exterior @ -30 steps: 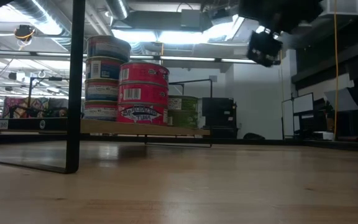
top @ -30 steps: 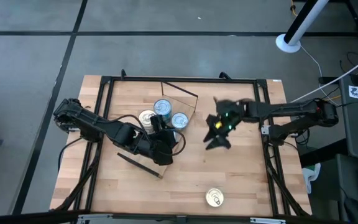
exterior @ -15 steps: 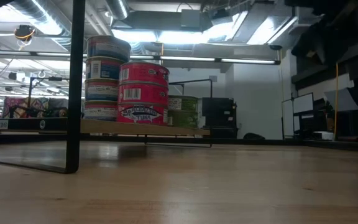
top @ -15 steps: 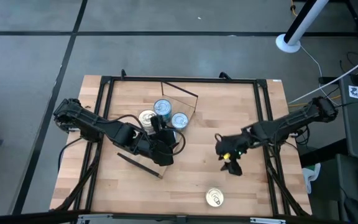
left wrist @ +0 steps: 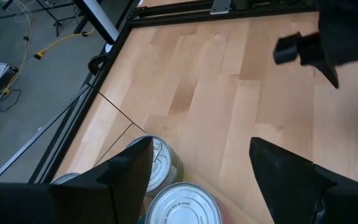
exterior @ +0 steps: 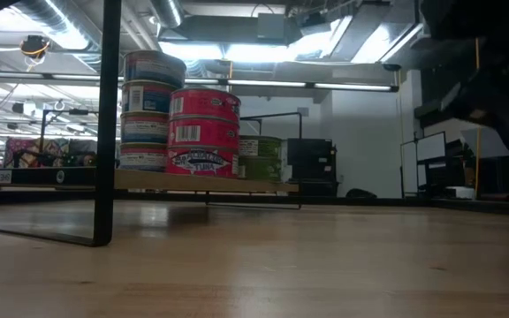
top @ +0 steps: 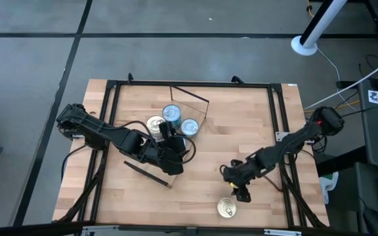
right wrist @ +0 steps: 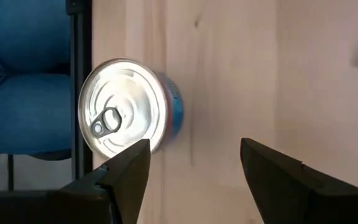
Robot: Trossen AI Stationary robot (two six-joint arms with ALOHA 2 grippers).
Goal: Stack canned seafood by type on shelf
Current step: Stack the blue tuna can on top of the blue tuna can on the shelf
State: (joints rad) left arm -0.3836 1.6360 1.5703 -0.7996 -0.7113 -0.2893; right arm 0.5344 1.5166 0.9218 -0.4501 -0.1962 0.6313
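Observation:
A lone tin (top: 226, 208) with a pull-tab lid and a blue label (right wrist: 126, 106) stands on the tabletop near the table's near edge. My right gripper (top: 240, 190) hovers just on its far side, open, touching nothing; in the right wrist view (right wrist: 194, 186) the tin lies ahead of the fingers. Four stacks of tins (top: 171, 113) (top: 156, 124) (top: 189, 126) stand on the shelf board (exterior: 201, 184). My left gripper (top: 176, 149) waits open beside them, with two tin tops (left wrist: 182, 205) below its fingers.
A dark metal frame (top: 110, 88) runs around the tabletop, and one post (exterior: 106, 115) stands in the low view. Bare wood (top: 241, 118) lies between the stacks and the right arm. A person's blue trousers (right wrist: 23, 93) show beyond the near edge.
My right gripper has swung from the middle of the table toward the near edge, ending close to the lone tin. It stayed open and holds nothing. The tins have not moved.

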